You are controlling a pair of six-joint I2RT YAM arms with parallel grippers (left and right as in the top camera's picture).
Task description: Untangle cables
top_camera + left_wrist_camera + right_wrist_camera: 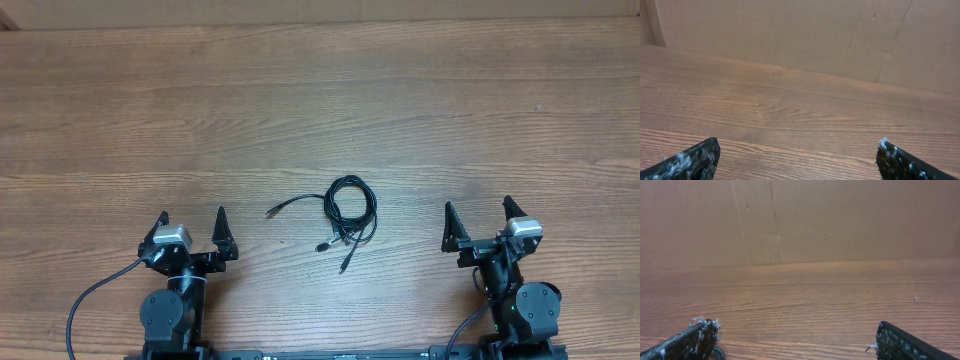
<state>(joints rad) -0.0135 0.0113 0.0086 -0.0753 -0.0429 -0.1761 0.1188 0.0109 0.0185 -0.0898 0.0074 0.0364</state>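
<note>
Zero untangling done so far

Finds the cables (349, 212) in one small knotted coil near the middle of the tabletop (300, 100), roughly between the two arms and well apart from both, with plug ends trailing toward the near edge and one strand straying left. Shows the left end effector (192, 213) spread wide, pinching nothing, and the right end effector (478, 203) spread the same, also bare. Leaves, by the look of it, the whole job: reaching in, gripping a strand, drawing loops apart. Sees only bare wood and a brown cardboard wall (840, 220) in both wrist views, save for a bit of black cable in the right one. Meets no obstacle around the coil; places the thick arm leads (85, 300) back by the bases, clear of it.
</note>
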